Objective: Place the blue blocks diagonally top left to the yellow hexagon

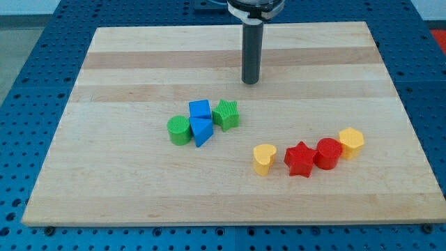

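A blue cube (199,109) and a blue triangular block (202,130) sit touching each other near the board's middle. A yellow hexagon (351,141) lies at the right, at the end of a row of blocks. My tip (250,81) stands toward the view's top, above and to the right of the blue blocks, apart from them and touching no block.
A green cylinder (179,130) touches the blue blocks on their left and a green block (226,114) on their right. A red cylinder (328,153), a red star (300,159) and a yellow heart (264,158) stand left of the hexagon. The wooden board (111,188) lies on a blue perforated table.
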You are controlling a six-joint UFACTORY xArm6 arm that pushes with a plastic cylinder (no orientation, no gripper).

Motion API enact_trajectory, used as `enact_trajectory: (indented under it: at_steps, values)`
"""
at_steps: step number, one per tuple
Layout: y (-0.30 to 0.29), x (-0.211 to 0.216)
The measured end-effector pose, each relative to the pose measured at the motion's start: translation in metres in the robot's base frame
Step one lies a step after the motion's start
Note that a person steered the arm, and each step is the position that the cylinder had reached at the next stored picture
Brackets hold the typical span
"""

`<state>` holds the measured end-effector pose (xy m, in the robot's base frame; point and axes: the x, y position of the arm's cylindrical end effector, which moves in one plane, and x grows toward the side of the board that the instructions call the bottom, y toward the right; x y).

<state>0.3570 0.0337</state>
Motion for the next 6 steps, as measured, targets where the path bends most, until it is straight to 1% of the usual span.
enact_trajectory:
  at_steps: [3,4,5,6]
  values:
    - [0.0,0.0]
    - [0.025,0.045]
    - [0.033,0.059]
    - [0.024,0.079]
